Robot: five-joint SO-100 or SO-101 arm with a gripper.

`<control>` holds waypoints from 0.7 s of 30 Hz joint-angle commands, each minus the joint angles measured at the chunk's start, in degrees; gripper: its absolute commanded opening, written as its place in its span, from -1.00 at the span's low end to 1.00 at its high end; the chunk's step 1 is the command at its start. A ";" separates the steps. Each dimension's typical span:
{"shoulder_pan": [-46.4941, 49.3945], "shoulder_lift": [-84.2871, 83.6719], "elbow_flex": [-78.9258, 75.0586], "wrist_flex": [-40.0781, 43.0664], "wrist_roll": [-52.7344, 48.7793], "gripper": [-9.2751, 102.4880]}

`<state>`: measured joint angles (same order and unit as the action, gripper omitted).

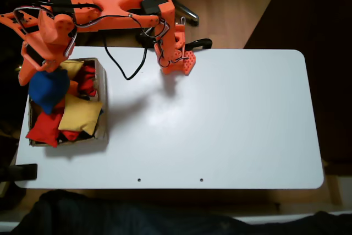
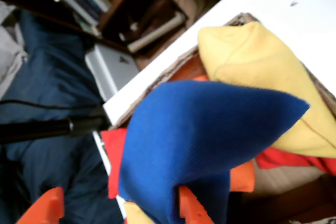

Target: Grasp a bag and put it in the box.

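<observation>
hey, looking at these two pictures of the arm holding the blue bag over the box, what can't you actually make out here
- Gripper: in the wrist view the bottom edge cuts off the orange fingers; in the fixed view the blue bag partly covers them.
- Box floor: hidden in both views by the piled yellow bag and red bags.
- Blue bag: whether it touches the pile below cannot be told.
- Shelf contents: too blurred in the wrist view.

Soft knit-cloth bag — matt; box of rough brown cardboard; table smooth, white.
</observation>
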<state>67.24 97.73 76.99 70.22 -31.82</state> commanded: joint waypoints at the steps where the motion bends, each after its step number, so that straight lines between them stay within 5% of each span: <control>1: -0.79 4.48 2.90 -2.02 -0.18 0.12; 12: -3.16 12.13 8.61 -5.19 4.13 0.39; 21: -7.03 19.25 9.40 -4.22 9.14 0.41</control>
<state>61.44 113.47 86.40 65.83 -23.91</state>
